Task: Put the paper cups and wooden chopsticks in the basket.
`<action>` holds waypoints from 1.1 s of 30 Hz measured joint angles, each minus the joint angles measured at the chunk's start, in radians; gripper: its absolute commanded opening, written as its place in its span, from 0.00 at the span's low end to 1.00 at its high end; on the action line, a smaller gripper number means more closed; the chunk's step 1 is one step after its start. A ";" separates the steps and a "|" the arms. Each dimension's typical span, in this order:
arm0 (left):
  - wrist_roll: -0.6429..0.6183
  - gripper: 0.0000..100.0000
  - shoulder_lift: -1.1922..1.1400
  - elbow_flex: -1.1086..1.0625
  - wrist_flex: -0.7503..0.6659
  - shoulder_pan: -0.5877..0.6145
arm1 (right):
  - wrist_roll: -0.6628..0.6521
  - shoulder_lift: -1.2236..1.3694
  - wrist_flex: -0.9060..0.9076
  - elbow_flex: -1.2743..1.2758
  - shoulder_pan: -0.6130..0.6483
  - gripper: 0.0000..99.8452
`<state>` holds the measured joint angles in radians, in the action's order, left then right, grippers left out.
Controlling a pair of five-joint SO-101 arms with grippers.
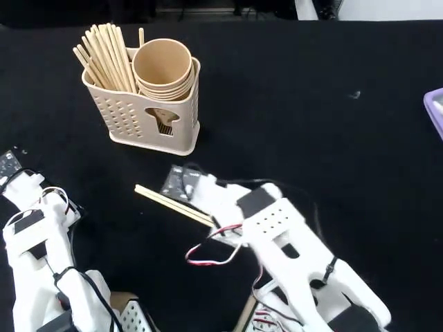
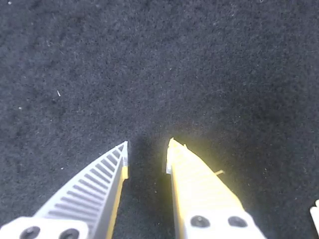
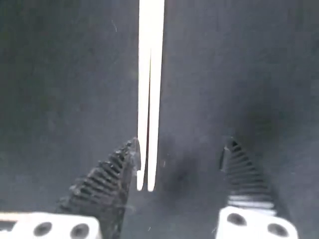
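A black cloth (image 1: 325, 159) spreads across nearly the whole high view, matte and evenly lit, with a pale speck of lint (image 1: 354, 95) right of centre. Along the top edge it ends against a dark strip (image 1: 208, 7). A bright, pale surface (image 1: 387, 8) fills the upper right corner. A lavender object (image 1: 435, 111) juts in at the right edge. Close up, the cloth looks grainy and dotted with fine lint.

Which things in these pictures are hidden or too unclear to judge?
- High view: the right arm covers one end of the loose chopsticks.
- High view: the basket wall hides the lower paper cups; count unclear.
- High view: the picture edge cuts off a purple object.
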<state>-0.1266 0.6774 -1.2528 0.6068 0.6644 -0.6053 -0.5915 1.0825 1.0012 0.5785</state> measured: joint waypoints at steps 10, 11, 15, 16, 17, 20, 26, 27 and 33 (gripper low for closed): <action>0.000 0.13 0.000 0.000 0.000 0.000 | 0.255 0.288 -0.236 -0.227 0.249 0.28; 0.000 0.13 0.000 0.000 0.000 0.000 | 0.258 0.356 -0.242 -0.267 0.253 0.28; 0.000 0.13 0.000 0.000 0.000 0.000 | 0.261 0.597 -0.249 -0.414 0.258 0.28; 0.000 0.13 0.000 0.000 0.000 0.000 | 0.261 0.647 -0.249 -0.446 0.258 0.28; 0.000 0.13 0.000 0.000 0.000 0.000 | 0.261 0.694 -0.249 -0.474 0.258 0.28; 0.000 0.13 0.000 0.000 0.000 0.000 | 0.261 0.799 -0.249 -0.543 0.258 0.24; 0.000 0.13 0.000 0.000 0.000 0.000 | 0.201 0.867 -0.187 -0.620 0.255 0.00; 0.000 0.13 0.000 0.000 0.000 0.000 | 0.195 0.867 -0.173 -0.629 0.253 0.02; 0.000 0.13 0.000 0.000 0.000 0.000 | 0.244 0.818 -0.084 -0.617 0.253 0.01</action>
<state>-0.1266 0.6774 -1.2528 0.6068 0.6644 -0.3613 0.2263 0.9981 0.3844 0.8316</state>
